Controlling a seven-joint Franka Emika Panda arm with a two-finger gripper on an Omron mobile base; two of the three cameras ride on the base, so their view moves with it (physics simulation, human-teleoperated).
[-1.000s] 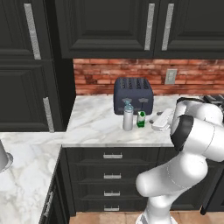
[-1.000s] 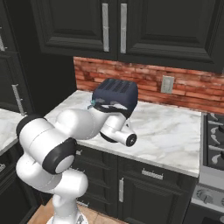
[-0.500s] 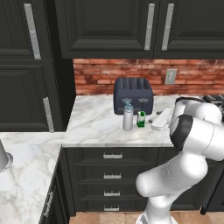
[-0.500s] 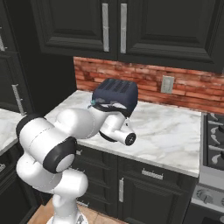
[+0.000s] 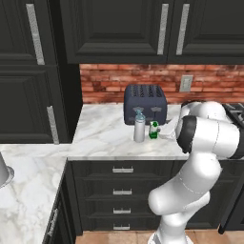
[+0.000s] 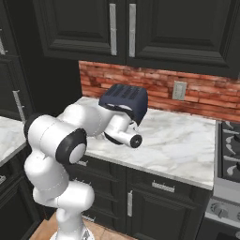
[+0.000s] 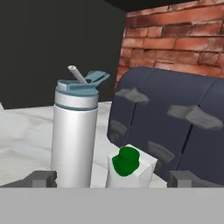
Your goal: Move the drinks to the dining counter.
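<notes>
1. Hand view looks low across the worktop: the grey metal bottle [image 7: 74,131] with its light-blue cap stands upright at 9 o'clock of the green-and-white carton [image 7: 130,168], the two just beside each other.
2. Both drinks stand directly in front of the dark blue-grey toaster [image 7: 175,127], which backs onto the brick wall [image 7: 175,39]; that leaves the front, left and right sides open for an approach.
3. The gripper [image 7: 113,178] is released, its two finger tips spread wide at the bottom corners, holding nothing. Both drinks sit between the tips in this view, so the hand seems lined up level with them, probably to close on one from the side.
4. In the left base view the bottle [image 5: 139,126] and the carton [image 5: 153,129] stand on the marble worktop [image 5: 105,136] over dark drawers, with the arm's wrist reaching in from 3 o'clock.
5. Neither drink has left this worktop yet, so the move to the dining counter has not begun.
</notes>
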